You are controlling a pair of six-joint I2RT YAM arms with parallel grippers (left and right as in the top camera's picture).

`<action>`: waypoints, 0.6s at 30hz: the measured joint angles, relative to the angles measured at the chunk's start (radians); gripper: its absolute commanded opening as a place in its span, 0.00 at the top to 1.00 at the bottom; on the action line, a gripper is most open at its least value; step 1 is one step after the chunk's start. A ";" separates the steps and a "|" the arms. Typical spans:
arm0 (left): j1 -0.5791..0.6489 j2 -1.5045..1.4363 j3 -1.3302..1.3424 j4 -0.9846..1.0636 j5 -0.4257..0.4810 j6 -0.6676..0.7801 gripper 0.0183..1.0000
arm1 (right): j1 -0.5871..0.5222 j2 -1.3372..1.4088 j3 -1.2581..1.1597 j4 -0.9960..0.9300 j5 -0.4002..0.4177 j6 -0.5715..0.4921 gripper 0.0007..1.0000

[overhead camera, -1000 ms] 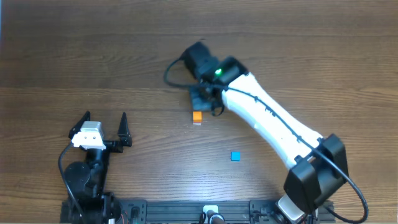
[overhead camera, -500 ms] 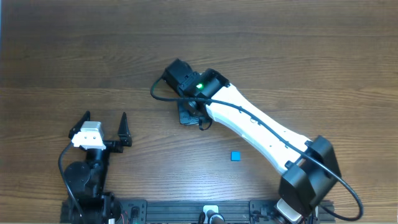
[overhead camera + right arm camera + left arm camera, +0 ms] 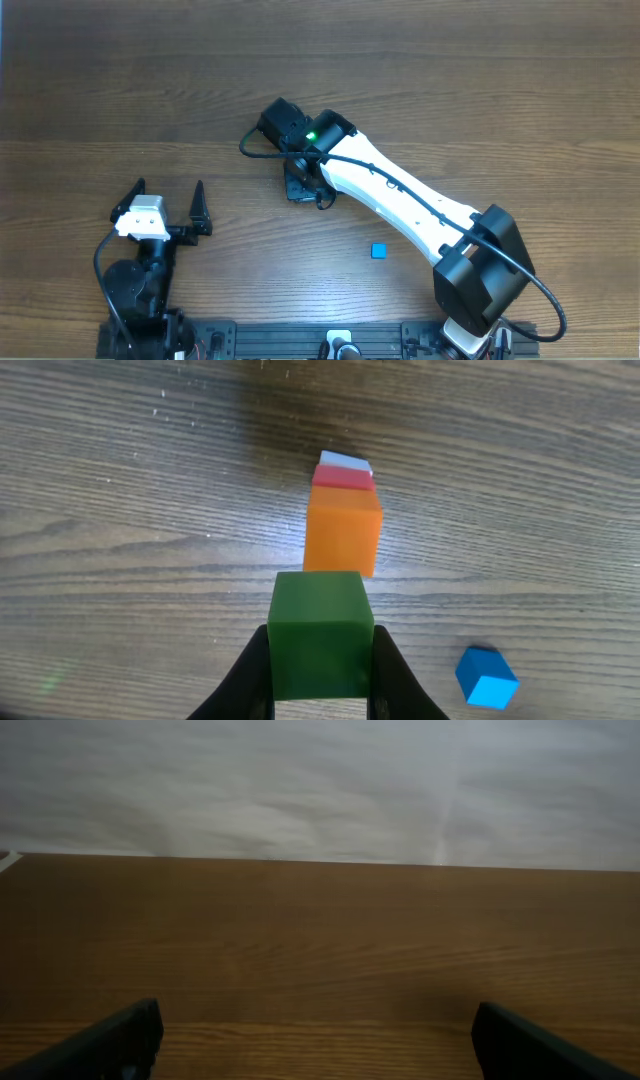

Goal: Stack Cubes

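The right gripper [image 3: 321, 665] has its fingers clenched on a green plastic cube [image 3: 320, 622] over the wooden desk [image 3: 120, 480]. Just ahead along their line stands an orange plastic cube [image 3: 343, 535], with a red block [image 3: 343, 477] and a pale block [image 3: 346, 460] showing beyond it, so we judge the coming move a short advance onto the orange top. A small blue cube [image 3: 486, 676] lies apart to one side, the left gripper [image 3: 168, 200] rests far off with fingers released, and we read no writing on any cube.
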 measured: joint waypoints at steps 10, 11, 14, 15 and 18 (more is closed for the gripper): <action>0.000 0.000 0.000 0.000 0.000 0.000 0.00 | -0.020 0.005 0.000 0.022 0.018 0.016 0.99; 0.000 0.000 0.000 0.000 0.000 0.000 0.00 | -0.023 0.009 0.000 0.026 0.018 0.015 0.99; 0.000 0.000 0.000 0.000 0.000 0.000 0.00 | -0.025 0.024 0.000 0.030 0.019 0.016 0.99; 0.000 0.000 0.000 0.000 0.000 0.000 0.00 | -0.025 0.031 0.000 0.029 0.019 0.016 0.99; 0.000 0.000 0.000 0.000 0.000 0.000 0.00 | -0.025 0.038 0.000 0.030 0.018 0.016 0.99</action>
